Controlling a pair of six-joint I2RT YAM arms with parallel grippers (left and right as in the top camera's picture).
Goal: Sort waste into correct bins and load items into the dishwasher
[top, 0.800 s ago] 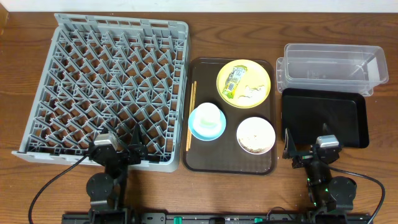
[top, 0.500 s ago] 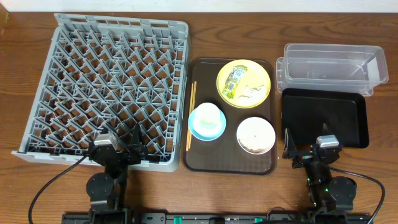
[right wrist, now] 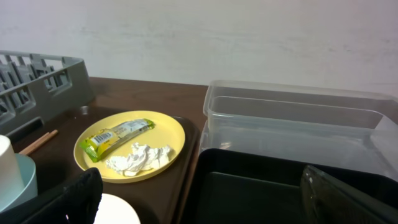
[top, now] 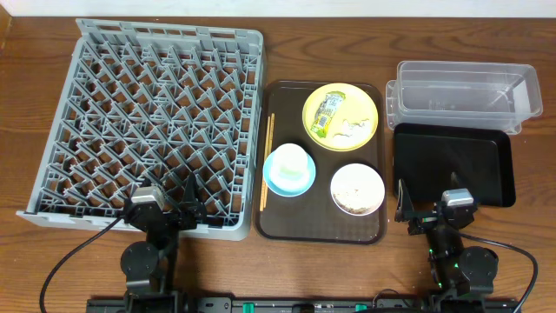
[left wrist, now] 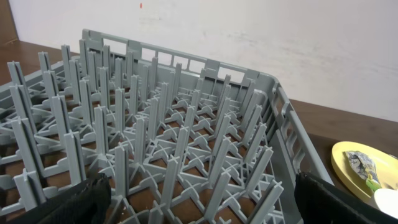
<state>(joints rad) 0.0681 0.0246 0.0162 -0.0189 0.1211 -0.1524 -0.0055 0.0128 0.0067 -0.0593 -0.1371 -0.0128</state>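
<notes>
The grey dish rack (top: pixel 148 122) fills the left. On the brown serving tray (top: pixel 321 228) sit a yellow plate (top: pixel 366 108) holding the yellow-green wrapper (top: pixel 325 115) and white scraps (top: pixel 352 129), a light blue bowl (top: pixel 276 181) with a white cup (top: pixel 292 163) in it, a white bowl (top: pixel 357 189), and chopsticks (top: pixel 268 161) along its left edge. The clear tub (top: pixel 465 94) and black tray (top: pixel 452 161) lie to the right. My left gripper (top: pixel 169 204) is open and empty at the rack's near edge (left wrist: pixel 202 208). My right gripper (top: pixel 430 202) is open and empty at the black tray's near edge (right wrist: pixel 205 205).
The right wrist view shows the plate (right wrist: pixel 174 134), wrapper (right wrist: pixel 115 137), scraps (right wrist: pixel 138 157), tub (right wrist: pixel 298 115) and black tray (right wrist: pixel 261 186) ahead. The rack's pegs (left wrist: pixel 161 143) stand right before the left gripper. Cables trail from both arm bases near the table's front edge.
</notes>
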